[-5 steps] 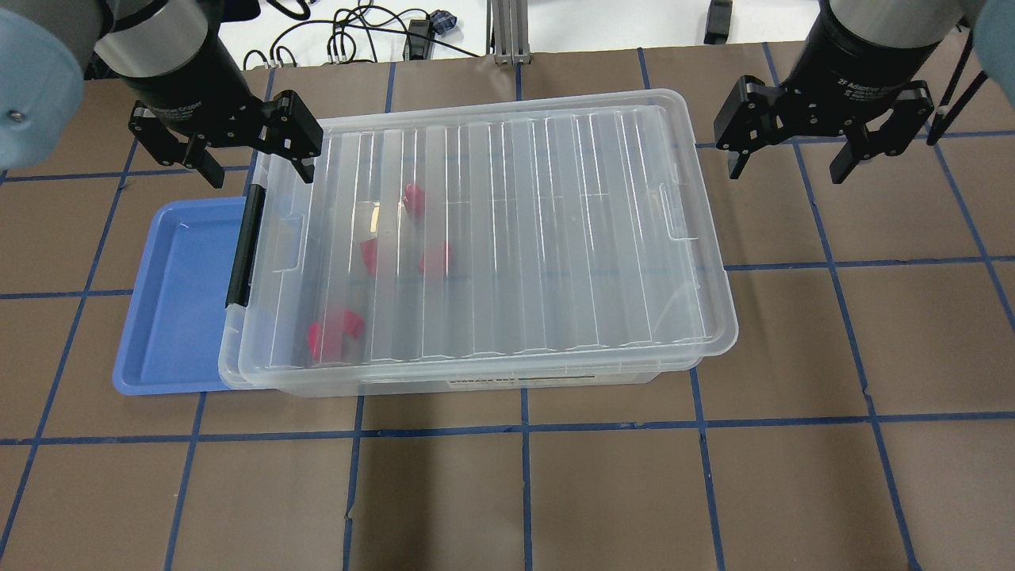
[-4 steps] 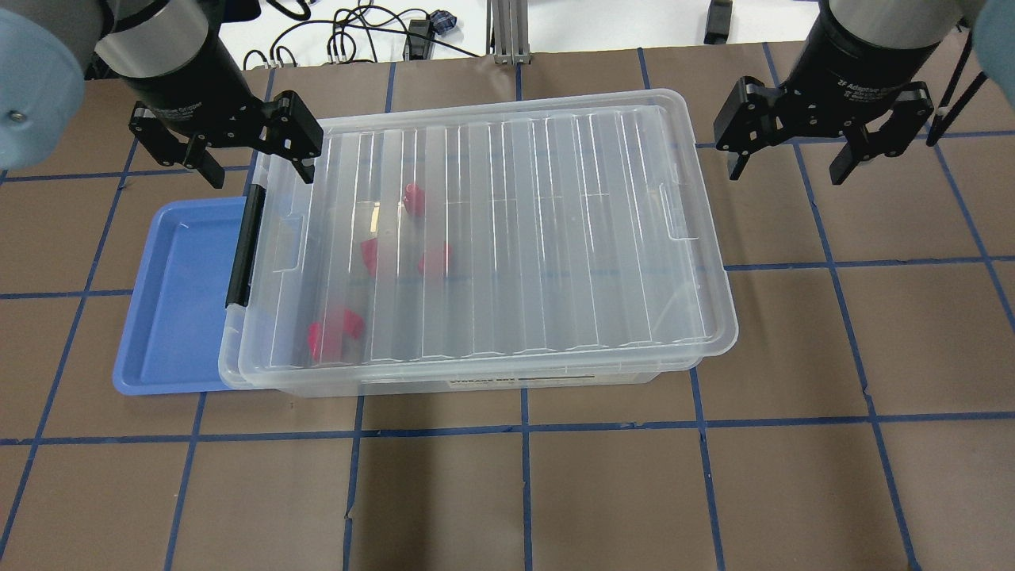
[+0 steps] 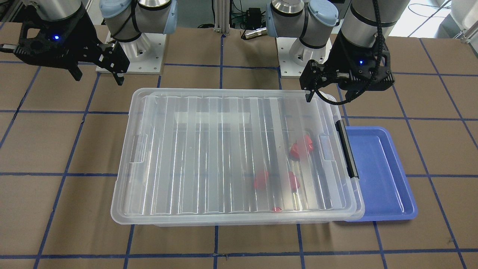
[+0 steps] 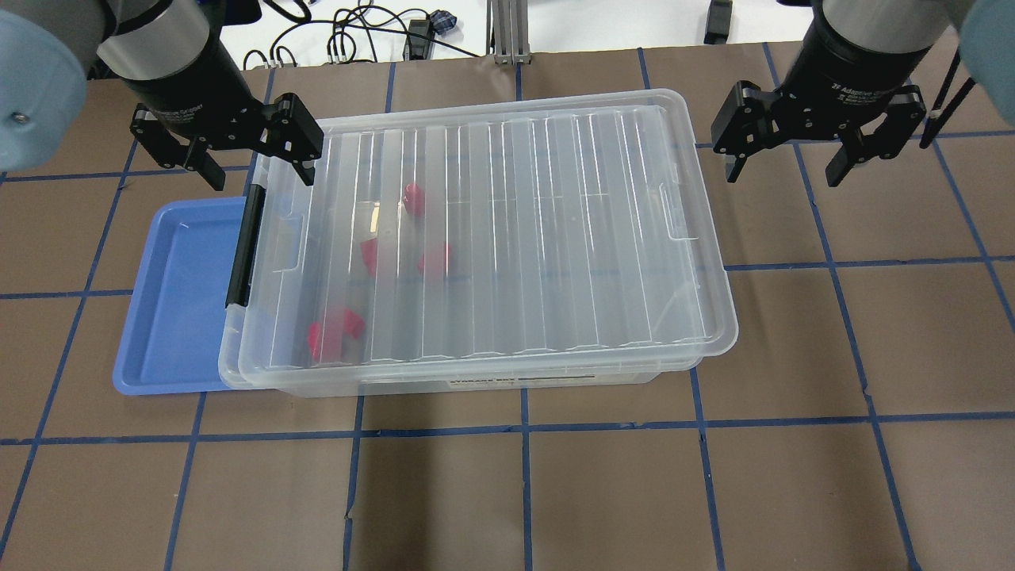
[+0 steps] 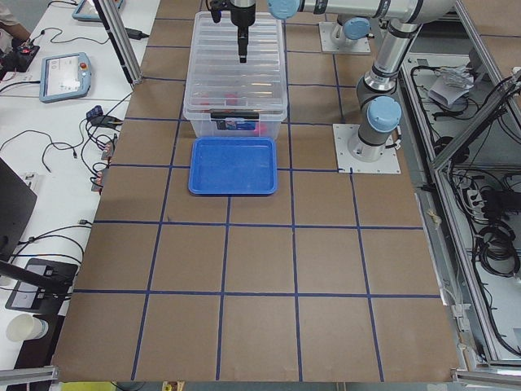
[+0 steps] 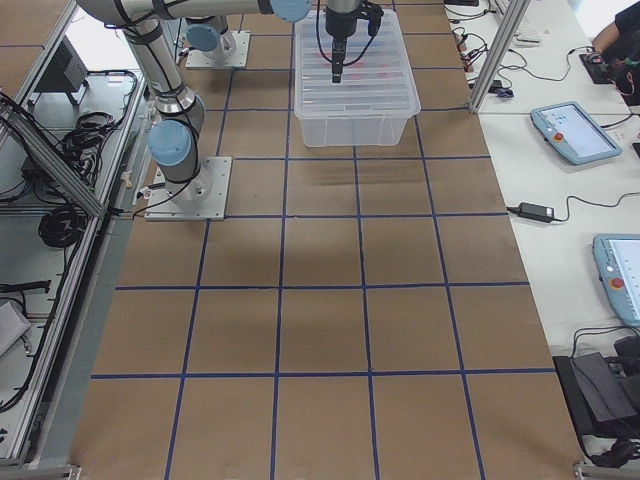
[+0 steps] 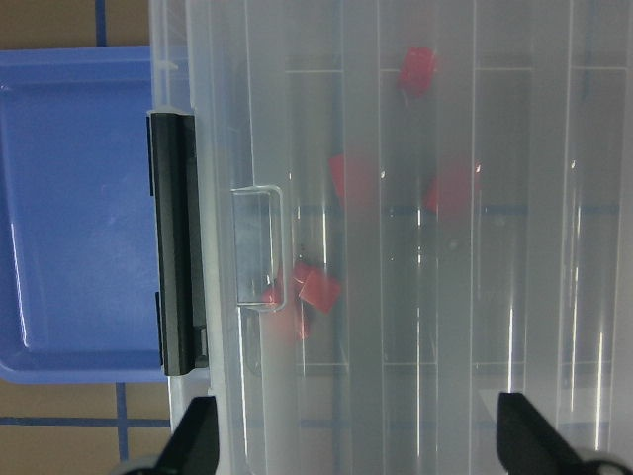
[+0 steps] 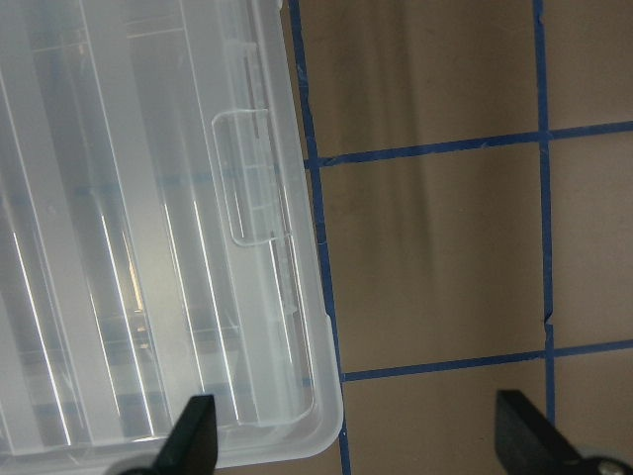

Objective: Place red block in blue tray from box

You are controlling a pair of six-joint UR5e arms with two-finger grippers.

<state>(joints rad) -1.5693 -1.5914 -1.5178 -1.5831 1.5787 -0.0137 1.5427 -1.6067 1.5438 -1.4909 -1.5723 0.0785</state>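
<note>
I see the bench covered in brown sheeting, ruled into squares by blue tape lines. Past its far edge, black cables lie tangled on a white side table, near an aluminium post. From the left end I make out a tablet and a paper cup on that white top. From the right end I see a black power brick.

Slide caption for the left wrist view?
Open left end effector over the lidded box; red blocks inside, blue tray alongside.
</note>
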